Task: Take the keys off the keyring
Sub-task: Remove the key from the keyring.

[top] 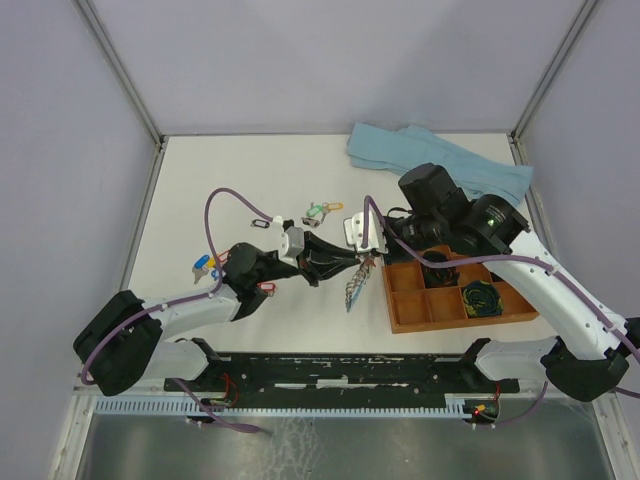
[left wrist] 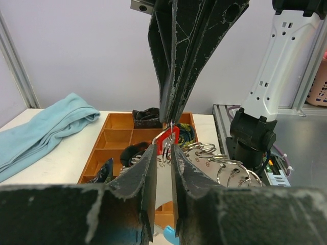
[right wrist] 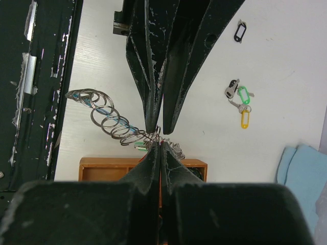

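A: At the table's 9 o'clock edge, what lies there?
B: Loose keys [top: 204,265] with blue and yellow tags, just beside the left arm. Toward 11 o'clock there is a black tag frame [top: 262,224], then two more keys, tagged green and yellow, nearer 12.
A: And the left gripper [left wrist: 163,150]?
B: At the centre, pointing to 3 o'clock. Its fingers stand a narrow slit apart, with a red tag [left wrist: 172,139] at their tips. Whether they touch it I cannot tell.
A: The keyring [top: 356,285]?
B: Off the table at the centre, hanging toward 6 o'clock from where the two grippers meet. One side is a light-blue arc. The rest is a jagged silver row of split rings, packed close like a coil, with a bit of green among them.
A: The right gripper [right wrist: 160,145]?
B: It comes in from 3 o'clock, tip to tip with the left. Its fingers are pressed together, pinching the keyring's rings.
A: Farther right?
B: A wooden tray [top: 460,322] at 4 o'clock and a blue cloth [top: 440,160] at 1 o'clock.
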Available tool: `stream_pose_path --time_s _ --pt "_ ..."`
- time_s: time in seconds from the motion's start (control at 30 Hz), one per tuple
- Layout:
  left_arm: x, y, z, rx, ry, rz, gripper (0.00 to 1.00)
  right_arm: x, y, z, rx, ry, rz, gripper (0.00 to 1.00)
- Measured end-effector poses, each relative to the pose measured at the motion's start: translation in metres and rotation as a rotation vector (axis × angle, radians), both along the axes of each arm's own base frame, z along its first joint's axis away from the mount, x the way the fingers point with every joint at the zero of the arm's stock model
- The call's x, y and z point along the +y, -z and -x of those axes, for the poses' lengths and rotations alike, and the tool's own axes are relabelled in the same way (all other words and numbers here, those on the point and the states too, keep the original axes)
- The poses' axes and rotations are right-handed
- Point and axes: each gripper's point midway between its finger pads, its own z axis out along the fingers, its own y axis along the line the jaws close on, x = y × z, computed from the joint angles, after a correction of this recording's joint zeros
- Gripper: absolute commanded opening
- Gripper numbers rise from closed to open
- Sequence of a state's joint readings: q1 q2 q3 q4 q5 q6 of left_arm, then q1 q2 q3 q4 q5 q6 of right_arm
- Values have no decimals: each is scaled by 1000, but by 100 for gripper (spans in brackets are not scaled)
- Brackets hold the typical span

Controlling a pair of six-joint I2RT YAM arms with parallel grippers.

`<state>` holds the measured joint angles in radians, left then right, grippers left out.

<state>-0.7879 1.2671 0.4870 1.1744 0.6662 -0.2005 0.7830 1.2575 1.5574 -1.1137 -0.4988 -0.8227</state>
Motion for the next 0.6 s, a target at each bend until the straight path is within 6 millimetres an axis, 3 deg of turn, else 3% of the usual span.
stream_pose_path --time_s 0.4,0.6 --pt "-2 2 1 10 11 -15 27 1 -1 0 8 8 -6 0" --pt "-5 1 2 12 23 -22 16 1 -1 0 9 8 -7 1"
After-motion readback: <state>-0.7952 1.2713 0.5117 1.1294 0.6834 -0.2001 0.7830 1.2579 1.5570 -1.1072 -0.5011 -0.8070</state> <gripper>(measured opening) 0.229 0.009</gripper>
